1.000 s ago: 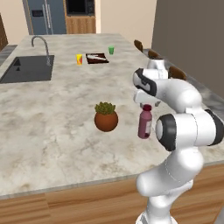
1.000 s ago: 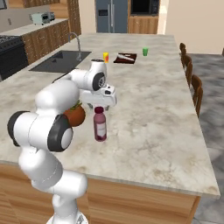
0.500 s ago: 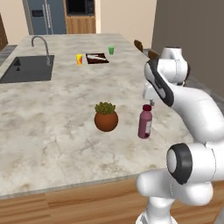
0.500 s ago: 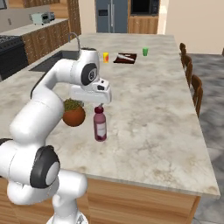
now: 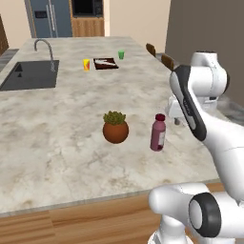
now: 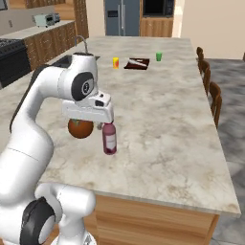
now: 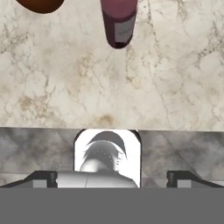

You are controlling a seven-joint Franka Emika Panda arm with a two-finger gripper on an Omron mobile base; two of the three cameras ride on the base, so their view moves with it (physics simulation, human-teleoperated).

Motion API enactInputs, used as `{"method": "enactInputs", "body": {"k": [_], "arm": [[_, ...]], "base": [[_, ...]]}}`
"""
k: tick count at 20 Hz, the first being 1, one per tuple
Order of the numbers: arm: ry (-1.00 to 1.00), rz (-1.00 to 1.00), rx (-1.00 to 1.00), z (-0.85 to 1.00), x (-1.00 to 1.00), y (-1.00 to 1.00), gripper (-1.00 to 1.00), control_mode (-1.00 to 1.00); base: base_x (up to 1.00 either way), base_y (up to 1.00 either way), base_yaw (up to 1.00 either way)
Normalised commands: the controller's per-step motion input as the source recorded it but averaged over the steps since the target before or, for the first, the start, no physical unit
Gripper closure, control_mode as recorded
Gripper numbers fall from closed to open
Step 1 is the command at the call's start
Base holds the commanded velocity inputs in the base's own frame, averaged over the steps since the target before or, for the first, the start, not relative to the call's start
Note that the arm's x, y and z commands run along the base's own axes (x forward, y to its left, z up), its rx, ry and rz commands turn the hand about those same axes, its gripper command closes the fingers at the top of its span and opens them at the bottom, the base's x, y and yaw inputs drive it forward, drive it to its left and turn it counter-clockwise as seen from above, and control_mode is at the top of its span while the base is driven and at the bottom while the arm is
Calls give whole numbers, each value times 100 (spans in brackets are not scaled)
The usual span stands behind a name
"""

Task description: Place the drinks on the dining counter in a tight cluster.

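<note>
A tall dark-red bottle [image 5: 157, 133] [image 6: 109, 139] with a maroon cap stands upright on the beige marble dining counter [image 5: 62, 157] [image 6: 167, 139]. My gripper [image 5: 177, 121] [image 6: 100, 125] hangs just above the counter beside the bottle, on its far right in the left base view, apart from it. In the hand view the two fingertips [image 7: 43, 177] stand wide apart, open, with nothing between them, and the bottle [image 7: 119, 22] lies at the top edge over the marble [image 7: 65, 78].
A round brown plant pot [image 5: 115, 129] [image 6: 80, 128] [image 7: 41, 4] sits just left of the bottle. Far across the counter are a yellow cup [image 5: 86, 65], a green cup [image 5: 121, 55] and a dark board [image 5: 106, 63]. A sink [image 5: 28, 76] lies far left, chairs [image 6: 210, 81] along the right edge.
The arm has swung round and the hand has drawn back towards the counter's near edge. The bottle and the pot have stayed in place.
</note>
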Motion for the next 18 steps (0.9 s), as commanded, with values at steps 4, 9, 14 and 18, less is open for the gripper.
{"method": "enactInputs", "body": {"k": [4,9,14,18], "arm": [[-6,0,0,2,-71,5,-100,-100],[-1,0,0,0,-4,0,-100,-100],[0,0,0,0,-3,0,-100,100],[0,0,0,0,0,0,-100,100]], "base": [[0,0,0],[0,0,0],[-72,27,3],[-48,97,53]]}}
